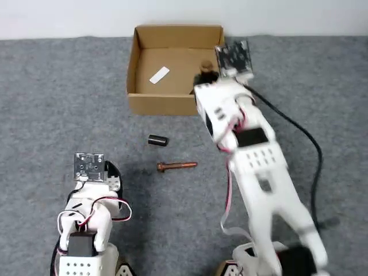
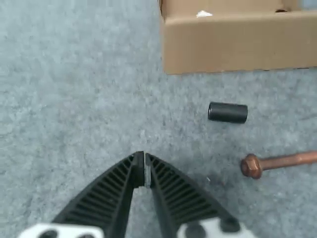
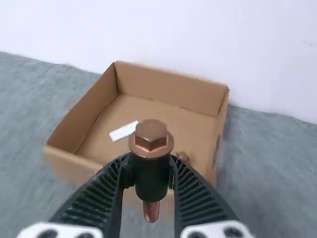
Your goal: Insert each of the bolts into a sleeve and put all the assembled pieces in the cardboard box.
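The right gripper (image 3: 150, 173), jaws pinching a sleeved bolt (image 3: 151, 141), hangs above the near wall of the box (image 3: 168, 91), so boxing is in hand and next needs clearing that wall and releasing, while the left gripper (image 2: 142, 171), jaws pressed together, rests near the loose sleeve (image 2: 227, 112) and bolt (image 2: 280, 163).

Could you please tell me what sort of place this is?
Probably a robotics lab bench: a grey carpeted table against a plain white wall, a cardboard box, and the right end effector gripping a sleeved bolt.
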{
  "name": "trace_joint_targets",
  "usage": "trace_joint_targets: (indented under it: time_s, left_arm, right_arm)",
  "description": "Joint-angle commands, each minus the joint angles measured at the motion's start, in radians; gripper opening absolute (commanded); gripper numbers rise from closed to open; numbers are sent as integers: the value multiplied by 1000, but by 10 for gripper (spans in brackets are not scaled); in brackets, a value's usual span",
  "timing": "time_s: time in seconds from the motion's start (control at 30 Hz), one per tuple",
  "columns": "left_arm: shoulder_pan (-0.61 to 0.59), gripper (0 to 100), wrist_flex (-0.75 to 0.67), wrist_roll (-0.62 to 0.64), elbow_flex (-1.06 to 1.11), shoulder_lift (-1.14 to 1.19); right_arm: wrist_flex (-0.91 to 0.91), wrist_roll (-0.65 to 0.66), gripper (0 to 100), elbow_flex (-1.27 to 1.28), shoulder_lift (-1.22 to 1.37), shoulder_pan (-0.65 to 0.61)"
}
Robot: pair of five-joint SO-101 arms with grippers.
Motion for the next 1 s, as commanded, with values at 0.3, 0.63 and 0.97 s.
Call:
trace_joint_targets:
  time_s: [0.3,0.63,0.97]
  left_arm:
    - [-11,6,44,-6,-5,-5]
    - [-11,6,48,-11,-5,-3]
    - [-11,6,49,-14,-5,-3]
  right_arm:
    - [-196,160,9,-486,562,4]
    - [-183,374,13,-733,877,-38]
    - [-7,384,147,-753,885,-94]
